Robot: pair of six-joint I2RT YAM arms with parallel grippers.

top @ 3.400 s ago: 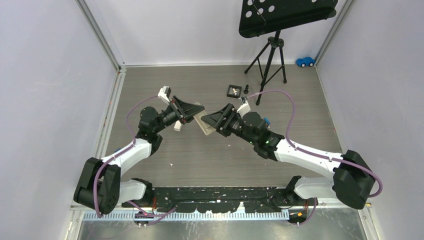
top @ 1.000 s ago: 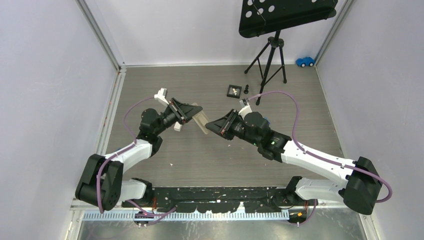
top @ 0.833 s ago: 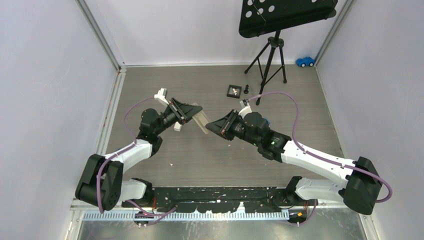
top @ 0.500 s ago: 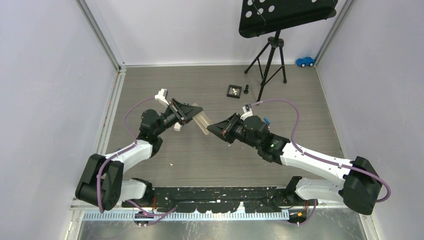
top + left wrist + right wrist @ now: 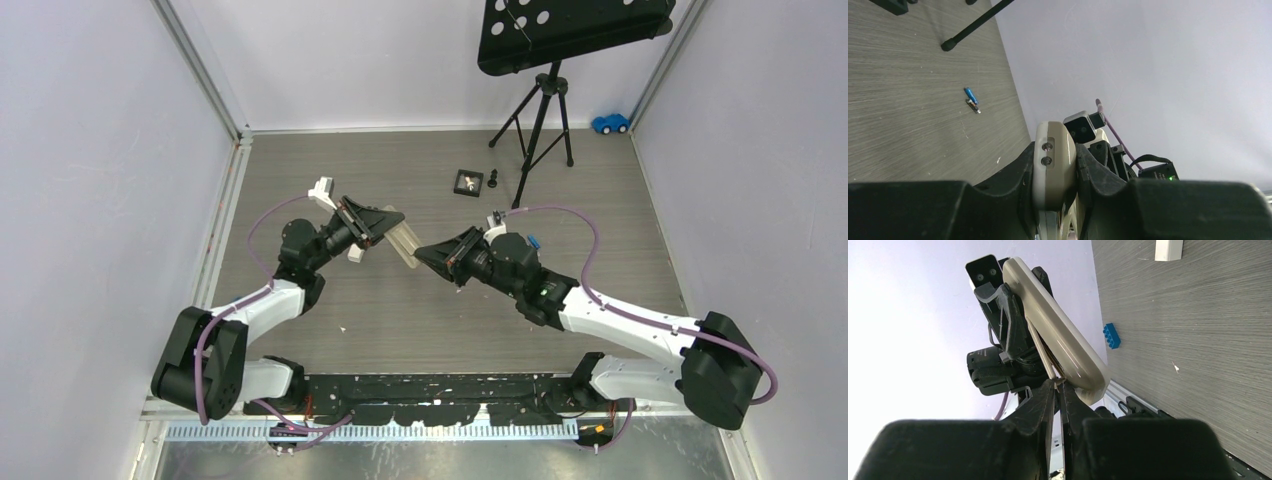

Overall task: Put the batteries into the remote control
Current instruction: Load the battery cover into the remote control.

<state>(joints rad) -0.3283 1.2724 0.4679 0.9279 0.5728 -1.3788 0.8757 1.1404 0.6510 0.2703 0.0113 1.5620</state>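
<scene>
My left gripper (image 5: 393,222) is shut on the beige remote control (image 5: 405,244) and holds it above the table, one finger on each flat face (image 5: 1054,156). My right gripper (image 5: 1058,383) meets the remote (image 5: 1060,340) at its lower end. Its fingertips are almost closed on a thin beige strip that stands off the remote's body, apparently its cover. In the top view the right gripper (image 5: 421,256) points left at the remote. A blue battery (image 5: 970,94) lies on the table with a second small one (image 5: 974,105) beside it, just behind my right wrist (image 5: 533,241).
A black tripod (image 5: 540,115) with a perforated panel stands at the back. A small black square tray (image 5: 468,181) lies near its foot. A blue toy car (image 5: 610,123) sits in the far right corner. A blue brick (image 5: 1111,336) and a white piece (image 5: 1168,249) lie on the table.
My right gripper has slid slightly down along the remote's lower end, its forearm shifting with it. The left arm and the remote have stayed put.
</scene>
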